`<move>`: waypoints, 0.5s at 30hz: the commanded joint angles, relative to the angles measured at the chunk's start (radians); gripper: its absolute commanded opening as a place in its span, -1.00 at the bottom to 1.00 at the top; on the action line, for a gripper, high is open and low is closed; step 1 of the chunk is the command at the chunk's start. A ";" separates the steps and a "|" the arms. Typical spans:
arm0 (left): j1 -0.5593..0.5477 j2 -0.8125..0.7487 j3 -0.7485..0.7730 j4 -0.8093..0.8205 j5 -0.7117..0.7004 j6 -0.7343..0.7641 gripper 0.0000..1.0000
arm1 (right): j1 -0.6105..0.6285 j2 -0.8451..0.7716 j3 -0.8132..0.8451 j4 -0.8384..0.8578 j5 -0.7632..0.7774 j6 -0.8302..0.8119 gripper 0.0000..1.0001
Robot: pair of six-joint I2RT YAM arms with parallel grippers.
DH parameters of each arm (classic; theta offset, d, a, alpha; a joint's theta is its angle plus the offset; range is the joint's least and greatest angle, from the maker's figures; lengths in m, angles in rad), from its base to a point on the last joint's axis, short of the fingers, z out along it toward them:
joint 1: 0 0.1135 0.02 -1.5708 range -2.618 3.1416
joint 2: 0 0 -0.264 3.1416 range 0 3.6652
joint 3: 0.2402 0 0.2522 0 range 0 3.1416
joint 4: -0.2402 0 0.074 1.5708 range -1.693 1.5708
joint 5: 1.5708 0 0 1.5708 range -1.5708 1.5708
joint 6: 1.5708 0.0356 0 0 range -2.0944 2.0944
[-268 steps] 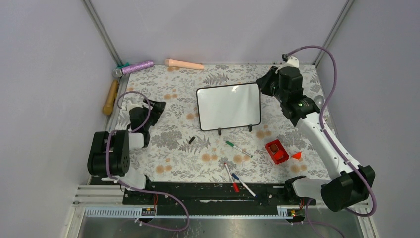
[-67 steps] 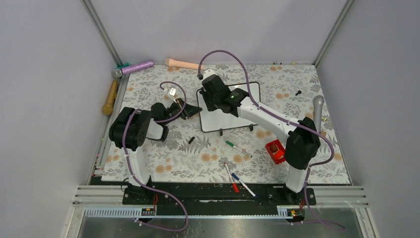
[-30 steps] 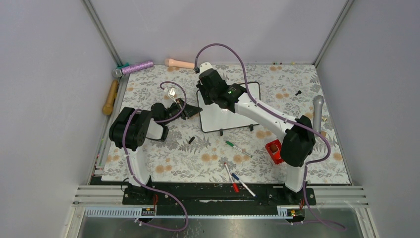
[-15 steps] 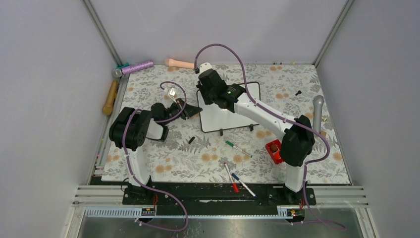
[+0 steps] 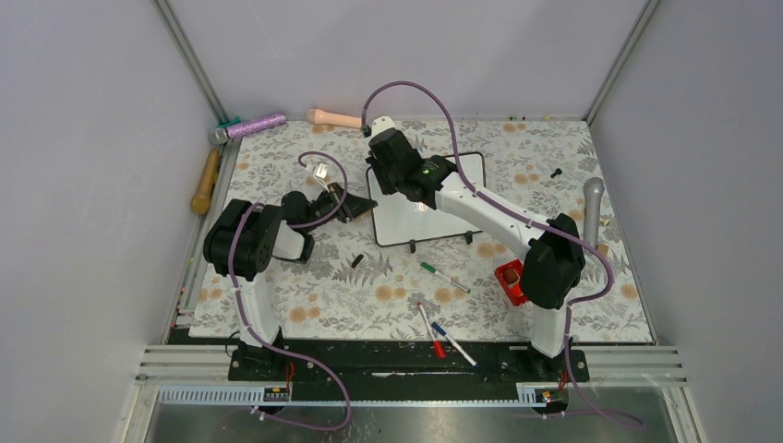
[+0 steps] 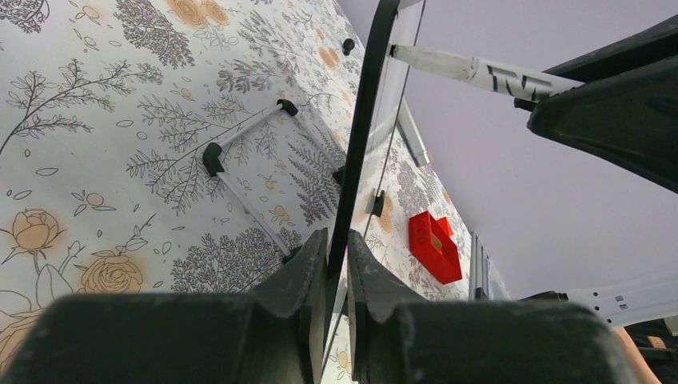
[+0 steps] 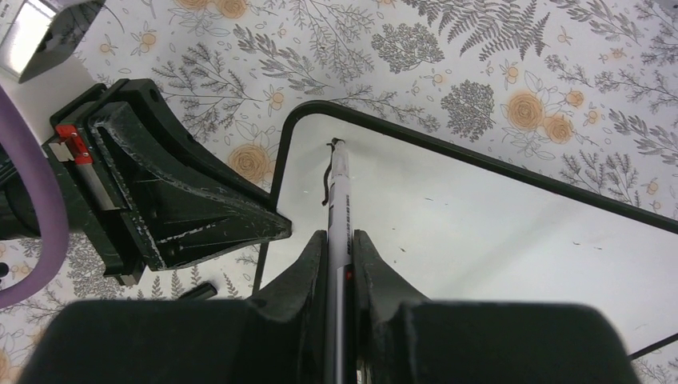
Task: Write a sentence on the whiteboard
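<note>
The whiteboard (image 5: 434,220) stands on the floral table, propped on its two black feet. My left gripper (image 5: 367,207) is shut on its left frame edge (image 6: 364,120), one finger on each side (image 6: 337,256). My right gripper (image 5: 395,187) is shut on a white marker (image 7: 340,192). The marker's tip rests on the board face (image 7: 496,240) near its top left corner. Of the sentence, only a short black stroke (image 7: 325,189) shows beside the tip. The left wrist view shows the marker (image 6: 480,74) meeting the board from the right.
A green marker (image 5: 445,276), a red one (image 5: 430,330) and a blue one (image 5: 452,343) lie in front of the board. A black cap (image 5: 357,261) and a red box (image 5: 511,281) lie nearby. A purple microphone (image 5: 249,125), a peach handle (image 5: 342,118) and a grey microphone (image 5: 591,210) lie along the edges.
Since the earliest frame my left arm has come to the board and taken hold of its edge, and my right, already holding the marker, has moved to the board's top left. Over the last second the right wrist has barely shifted.
</note>
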 commanded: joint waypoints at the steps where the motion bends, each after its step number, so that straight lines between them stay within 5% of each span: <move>1: -0.003 -0.024 0.003 0.065 0.012 0.011 -0.92 | 0.003 0.015 0.048 -0.033 0.061 -0.022 -1.00; 15: -0.004 -0.025 0.003 0.064 0.015 0.010 -0.92 | 0.003 -0.024 0.028 -0.043 0.081 -0.028 -1.00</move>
